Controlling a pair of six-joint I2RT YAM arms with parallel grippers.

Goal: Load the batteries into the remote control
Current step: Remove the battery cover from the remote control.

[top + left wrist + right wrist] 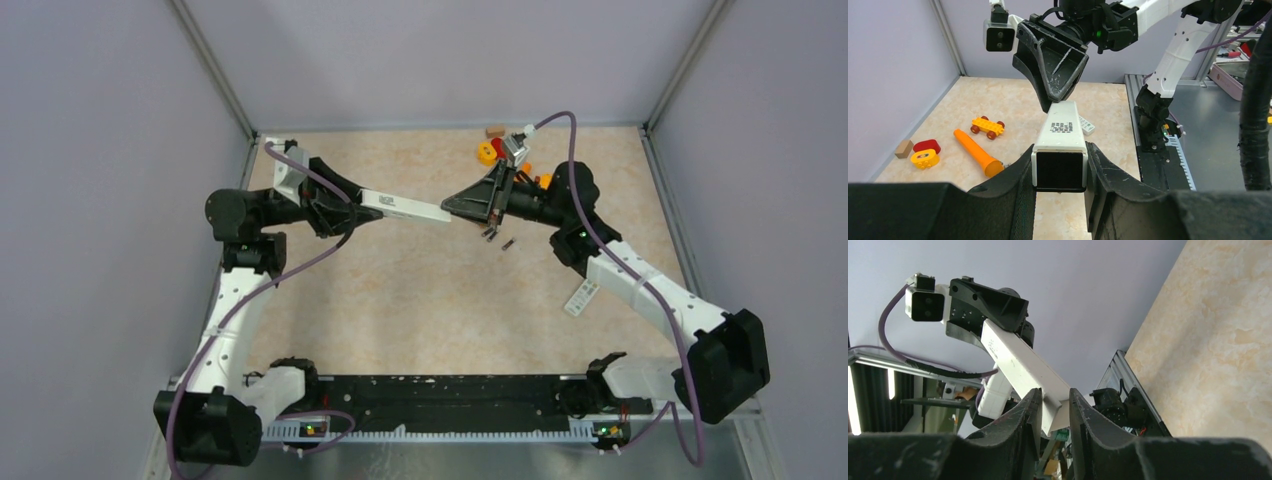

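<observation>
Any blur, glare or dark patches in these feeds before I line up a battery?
Top external: evenly lit and sharp, though the battery is a speck. Left wrist: remote control crisp, own jaws a black unlit mass along the bottom. Right wrist: tilted, bright light strip at the left edge, jaws underexposed.

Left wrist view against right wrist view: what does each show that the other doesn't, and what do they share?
Only the left wrist view shows the toy carrot, the toy car and a shorter remote on the table. Only the right wrist view shows the camera on the left arm. Both show the remote control, gripped at one end by the left gripper, with the right gripper closing on the other end.
</observation>
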